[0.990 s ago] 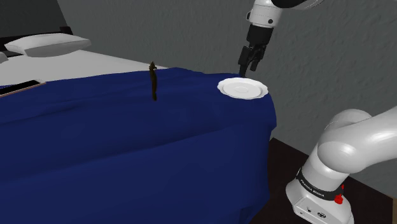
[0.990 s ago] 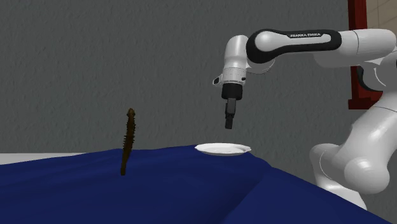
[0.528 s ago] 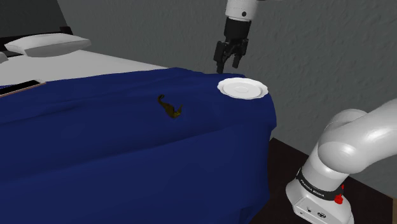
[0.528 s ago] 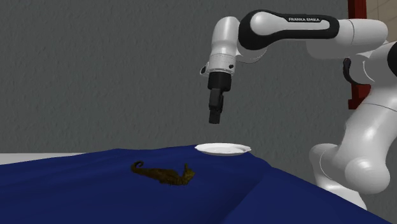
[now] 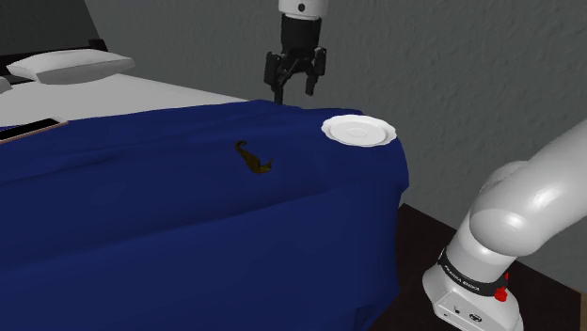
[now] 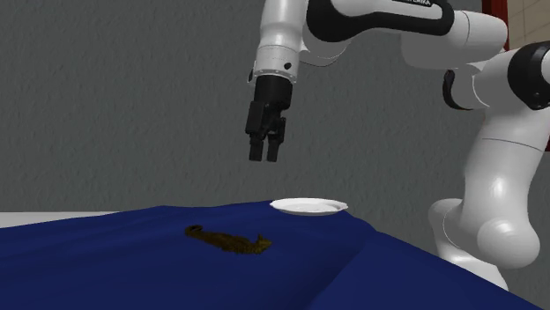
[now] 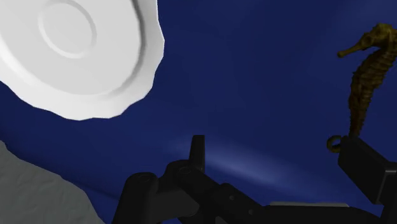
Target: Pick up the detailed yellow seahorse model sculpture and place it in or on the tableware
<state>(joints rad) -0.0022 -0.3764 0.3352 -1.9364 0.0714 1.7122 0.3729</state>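
- Seahorse (image 5: 252,162) lies flat mid-way across the blue bedspread (image 5: 141,216), well apart from the white plate (image 5: 357,131) near its corner.
- Your gripper (image 5: 294,92) hovers above, fingers spread and empty, likely ready to descend.

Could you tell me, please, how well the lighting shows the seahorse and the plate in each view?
Shoulder view: dim, the seahorse a dark sliver on the blue bedcover, the white plate standing out. Second exterior view: much the same, seahorse dark brown with little contrast. Wrist view: brighter, the seahorse yellow-brown with its ridges legible, a pale sheen on the bedcover by the gripper.
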